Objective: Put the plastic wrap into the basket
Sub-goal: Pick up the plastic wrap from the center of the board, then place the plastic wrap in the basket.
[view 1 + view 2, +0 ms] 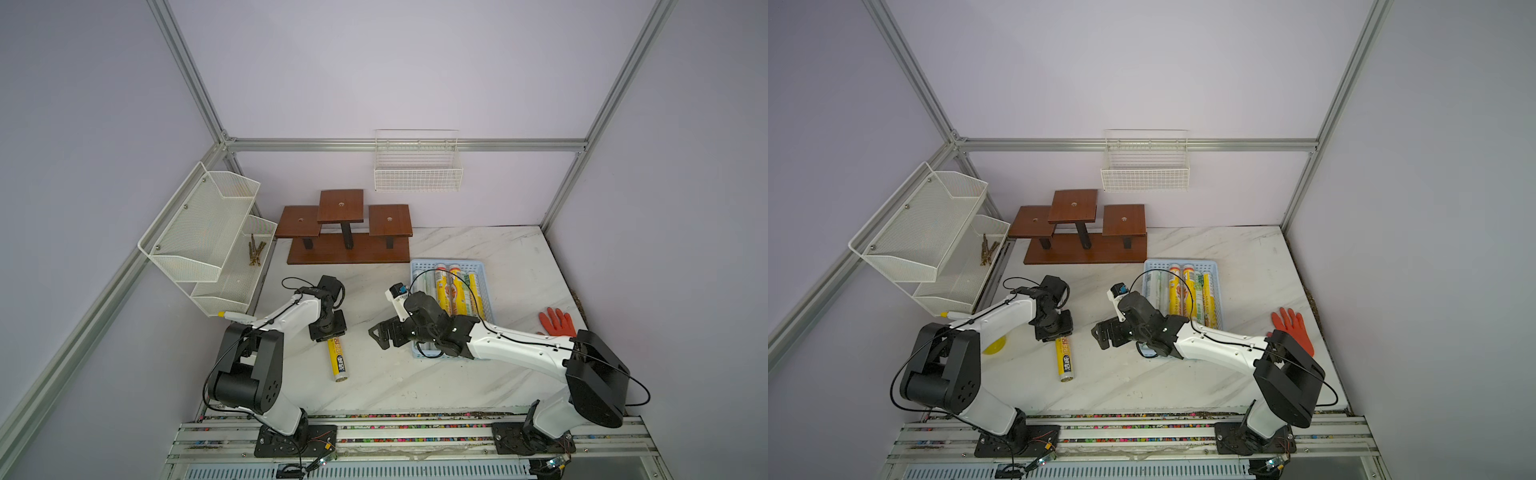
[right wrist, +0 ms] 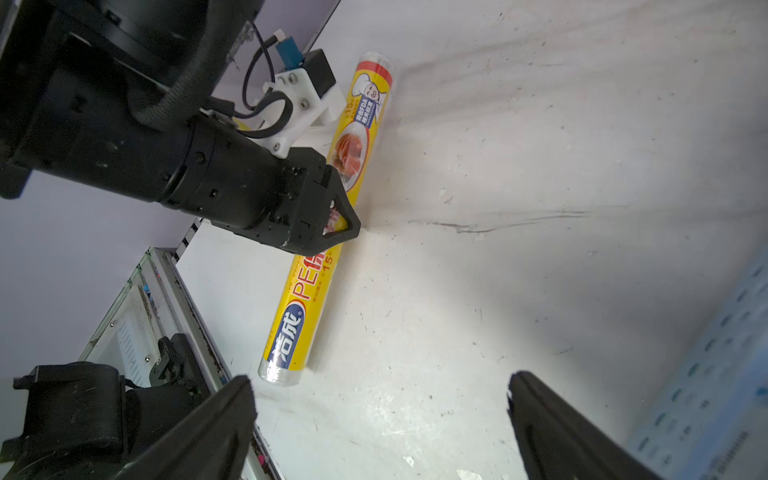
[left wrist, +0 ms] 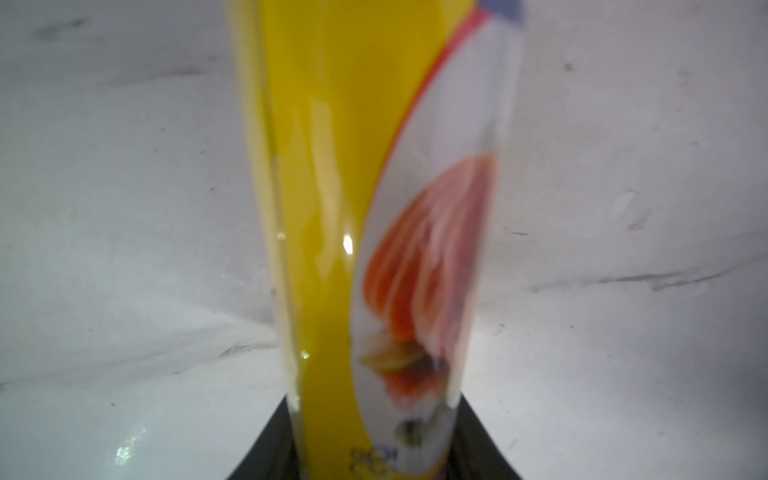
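One yellow plastic wrap roll lies flat on the marble table, left of centre. My left gripper points down over its far half and is shut on it. In the left wrist view the roll runs out from between the dark fingers. The light blue basket to the right holds several rolls lying lengthwise. My right gripper hovers open and empty between roll and basket, its arm crossing the basket's near end.
A brown stepped wooden stand sits at the back. A white wire basket hangs on the rear wall and a white mesh rack on the left frame. An orange glove lies by the right edge.
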